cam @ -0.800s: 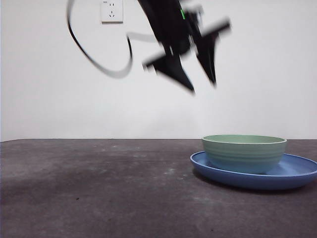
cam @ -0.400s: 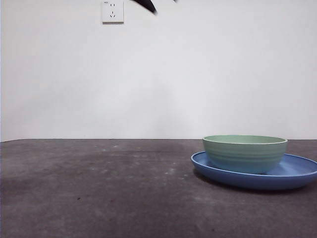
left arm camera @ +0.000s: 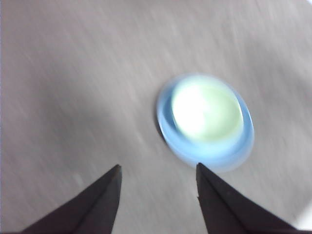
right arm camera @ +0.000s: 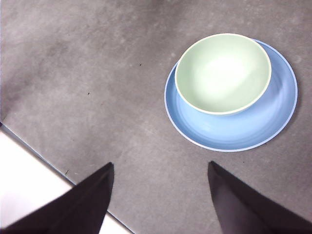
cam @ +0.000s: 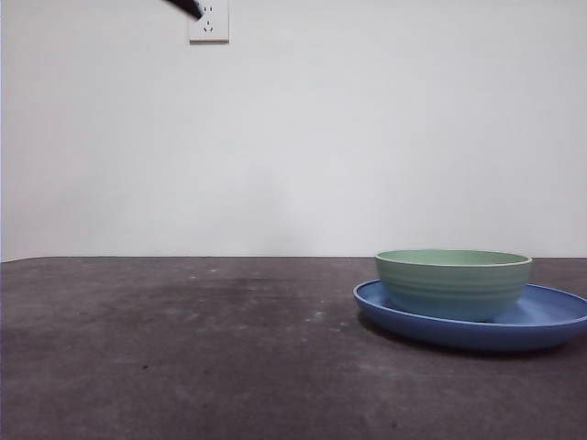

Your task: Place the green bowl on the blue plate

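Sitting off-centre on the blue plate [right arm camera: 231, 129], the green bowl [right arm camera: 223, 73] looks rigid, glossy, breakable, best pinched at the rim; left gripper [left arm camera: 157, 168] and right gripper [right arm camera: 161, 168] hang high, jaws apart, empty.

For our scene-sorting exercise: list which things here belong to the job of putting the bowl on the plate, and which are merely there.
Belonging to the job:
green bowl, sitting on the plate
blue plate, under the bowl
left end effector, open, raised clear
right end effector, open, raised clear

Merely there:
wall socket
grey table
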Robot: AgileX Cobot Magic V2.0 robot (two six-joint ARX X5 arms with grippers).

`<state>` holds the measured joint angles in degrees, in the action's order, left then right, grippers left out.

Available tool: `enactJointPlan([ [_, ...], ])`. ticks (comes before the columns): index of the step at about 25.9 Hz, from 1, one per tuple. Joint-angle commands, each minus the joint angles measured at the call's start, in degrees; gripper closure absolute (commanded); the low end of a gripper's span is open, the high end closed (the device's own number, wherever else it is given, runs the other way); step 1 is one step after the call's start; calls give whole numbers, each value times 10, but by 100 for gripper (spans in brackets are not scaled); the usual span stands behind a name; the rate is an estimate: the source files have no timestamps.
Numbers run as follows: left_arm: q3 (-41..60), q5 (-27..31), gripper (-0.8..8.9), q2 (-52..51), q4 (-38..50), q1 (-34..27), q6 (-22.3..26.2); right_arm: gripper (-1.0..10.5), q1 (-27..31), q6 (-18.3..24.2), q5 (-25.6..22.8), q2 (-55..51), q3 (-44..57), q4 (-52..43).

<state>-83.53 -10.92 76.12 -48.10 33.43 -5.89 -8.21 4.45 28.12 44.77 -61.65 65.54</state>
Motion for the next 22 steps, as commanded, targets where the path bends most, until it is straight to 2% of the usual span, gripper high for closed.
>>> enactJointPlan([
  [1,47,-44,564,-33,14,3,28,639,-2,-4,-1,4,-11,-3],
  [12,182,-194,565,-103,13,3,69,639,-2,-9,-1,4,-11,1],
  [20,185,-203,565,-103,14,3,68,639,-2,-27,-3,5,-10,1],
  [22,185,-203,565,-103,14,3,68,639,-2,-44,-29,5,-10,0],
])
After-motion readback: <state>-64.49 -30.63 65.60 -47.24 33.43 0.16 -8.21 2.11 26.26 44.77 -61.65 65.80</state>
